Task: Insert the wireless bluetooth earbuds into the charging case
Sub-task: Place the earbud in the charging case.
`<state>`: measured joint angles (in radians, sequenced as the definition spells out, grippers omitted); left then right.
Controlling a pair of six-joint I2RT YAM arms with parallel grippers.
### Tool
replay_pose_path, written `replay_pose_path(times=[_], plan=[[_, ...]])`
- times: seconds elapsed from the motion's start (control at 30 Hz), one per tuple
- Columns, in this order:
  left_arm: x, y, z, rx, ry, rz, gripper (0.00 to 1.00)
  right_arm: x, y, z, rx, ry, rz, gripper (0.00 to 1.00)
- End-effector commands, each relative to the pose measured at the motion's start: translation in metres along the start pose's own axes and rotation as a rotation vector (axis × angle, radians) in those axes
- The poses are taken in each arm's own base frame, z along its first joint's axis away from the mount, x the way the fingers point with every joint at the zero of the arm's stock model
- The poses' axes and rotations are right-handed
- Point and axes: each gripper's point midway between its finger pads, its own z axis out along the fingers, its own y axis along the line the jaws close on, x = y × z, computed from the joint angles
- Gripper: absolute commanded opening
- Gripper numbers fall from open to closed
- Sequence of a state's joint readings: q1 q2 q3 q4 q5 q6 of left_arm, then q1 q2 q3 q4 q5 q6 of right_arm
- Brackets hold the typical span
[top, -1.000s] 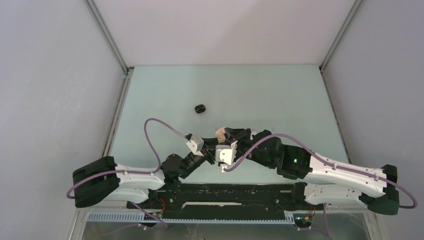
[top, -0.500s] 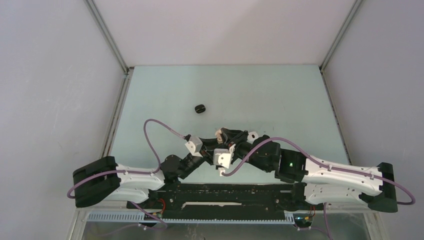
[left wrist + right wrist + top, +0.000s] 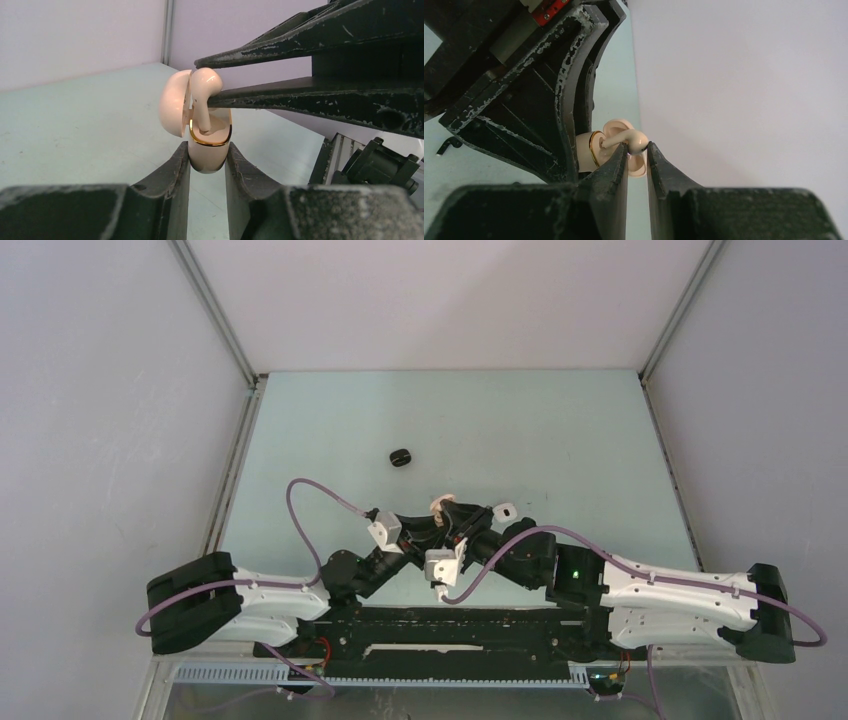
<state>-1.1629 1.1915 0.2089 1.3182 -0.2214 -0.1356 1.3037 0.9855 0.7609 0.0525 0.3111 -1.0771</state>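
The left gripper is clamping the open charging case; the right gripper is pinching the earbud, risking a skewed, jammed stem.

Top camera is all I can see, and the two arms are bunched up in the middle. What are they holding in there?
Observer: The left wrist view shows the left end effector shut on a pale pink charging case, held upright.
Operator: Is the case open?
Observer: Yes. Its lid is flipped back to one side, and a gold rim rings the opening.
Operator: And the other arm?
Observer: The right end effector pinches a matching pink earbud by its head. The stem points down into the case and the head sits above the rim, so it is not seated yet.
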Motion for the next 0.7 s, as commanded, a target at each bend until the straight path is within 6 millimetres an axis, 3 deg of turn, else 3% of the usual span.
replay_pose_path(times=[0.0,0.67], plan=[[-0.0144,-0.0091,0.0022,0.039,-0.055,-0.03,0.0,-0.008,-0.0145,-0.0002,0.064,-0.028,-0.008,0.0],[-0.0194,-0.0078,0.0025,0.023,-0.084,-0.076,0.0,-0.0084,-0.0064,-0.0003,0.052,-0.034,-0.022,0.0]])
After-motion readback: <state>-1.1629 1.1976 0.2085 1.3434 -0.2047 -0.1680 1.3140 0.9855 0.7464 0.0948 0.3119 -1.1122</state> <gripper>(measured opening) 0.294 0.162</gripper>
